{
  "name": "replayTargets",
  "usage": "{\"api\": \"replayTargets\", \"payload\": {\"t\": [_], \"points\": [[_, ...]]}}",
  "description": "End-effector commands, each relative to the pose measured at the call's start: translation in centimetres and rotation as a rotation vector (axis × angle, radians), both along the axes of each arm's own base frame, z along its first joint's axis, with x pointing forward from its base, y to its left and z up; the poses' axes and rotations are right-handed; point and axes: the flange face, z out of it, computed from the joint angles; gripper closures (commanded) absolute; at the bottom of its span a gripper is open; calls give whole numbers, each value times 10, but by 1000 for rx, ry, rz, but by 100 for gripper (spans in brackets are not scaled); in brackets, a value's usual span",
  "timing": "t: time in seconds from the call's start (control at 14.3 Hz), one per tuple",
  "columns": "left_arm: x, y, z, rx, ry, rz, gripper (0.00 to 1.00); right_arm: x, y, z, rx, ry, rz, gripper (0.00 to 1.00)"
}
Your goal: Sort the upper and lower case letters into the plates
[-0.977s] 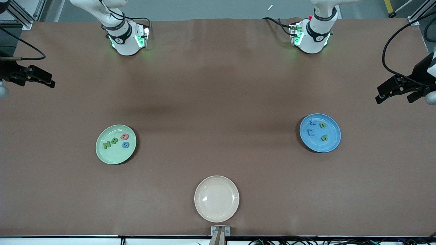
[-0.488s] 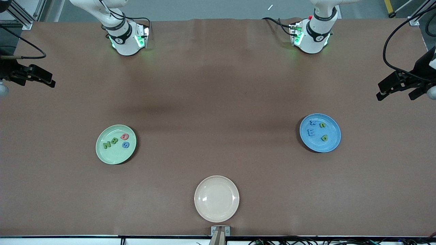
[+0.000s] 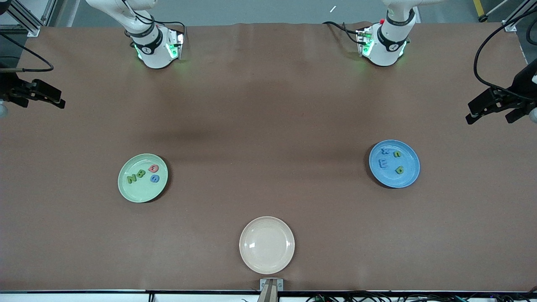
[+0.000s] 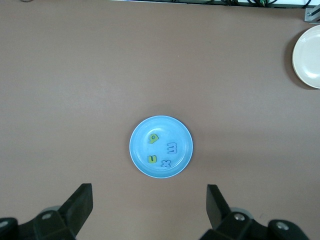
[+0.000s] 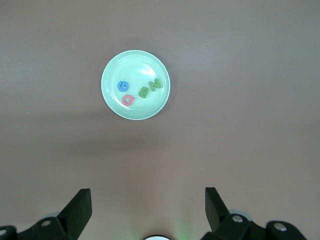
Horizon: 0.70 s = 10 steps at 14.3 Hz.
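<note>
The mint green plate (image 3: 140,191) holds a green N (image 3: 131,179), green B (image 3: 141,173), pink-red Q (image 3: 154,168) and blue G (image 3: 155,178). On the sky blue plate (image 3: 392,178) lie a blue x (image 3: 385,152), blue E (image 3: 383,162), green u (image 3: 397,154) and a green 9-like letter (image 3: 399,170). My left gripper (image 3: 490,117) hangs open and empty over the left arm's end of the table. My right gripper (image 3: 42,95) hangs open and empty over the right arm's end. Each wrist view shows its own plate (image 4: 162,125) (image 5: 137,62) far below wide jaws.
An empty cream-white plate (image 3: 267,245) sits near the table's front edge, midway between the two coloured plates. The arm bases (image 3: 155,46) (image 3: 384,44) stand along the table's robot side. Black cables (image 3: 482,63) trail by the left gripper.
Both grippers have barely moved. The plates and letters have not moved.
</note>
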Motion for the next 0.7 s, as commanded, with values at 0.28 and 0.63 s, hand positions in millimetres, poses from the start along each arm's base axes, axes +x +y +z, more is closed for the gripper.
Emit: {"api": "replayTargets", "payload": {"t": [0.28,0.63], "points": [[-5,-2,6,-7,3,-23,0,-17,-3,12,17,-31,9,0],[-5,-7,5,-4,5,-31,0,-31,-2,6,17,-55,9,0]]}}
